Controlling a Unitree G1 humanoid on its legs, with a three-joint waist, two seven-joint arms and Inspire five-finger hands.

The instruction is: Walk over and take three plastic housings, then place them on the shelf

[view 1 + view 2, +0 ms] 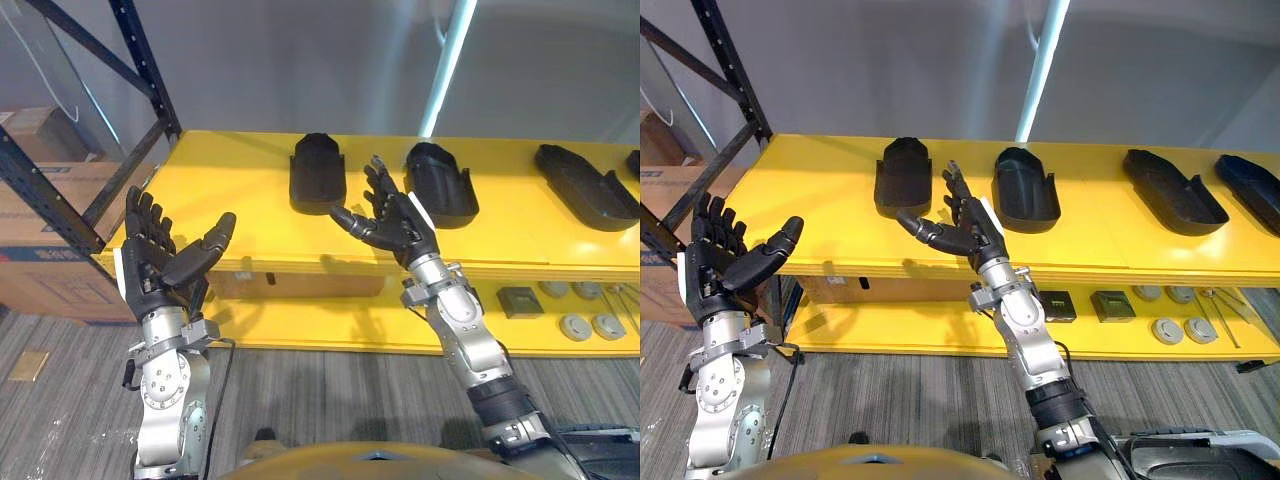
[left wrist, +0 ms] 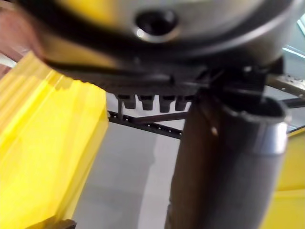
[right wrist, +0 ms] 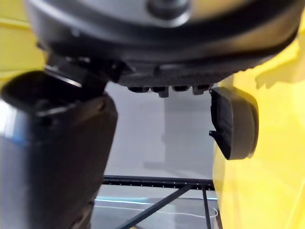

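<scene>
Both the left hand [image 1: 160, 265] and right hand [image 1: 395, 225] show released, empty fingers. The black plastic housing [image 1: 318, 172] at the latter's ten o'clock looks light, stiff and slick, best gripped by its rim.

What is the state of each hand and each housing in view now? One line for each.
Left hand: open, holds nothing.
Right hand: open, holds nothing.
Leftmost housing: lies on the yellow shelf, not held.
Second housing: lies on the shelf, hollow side up.
Third housing: lies on the shelf, not held.
Fourth housing: lies on the shelf, not held.
</scene>
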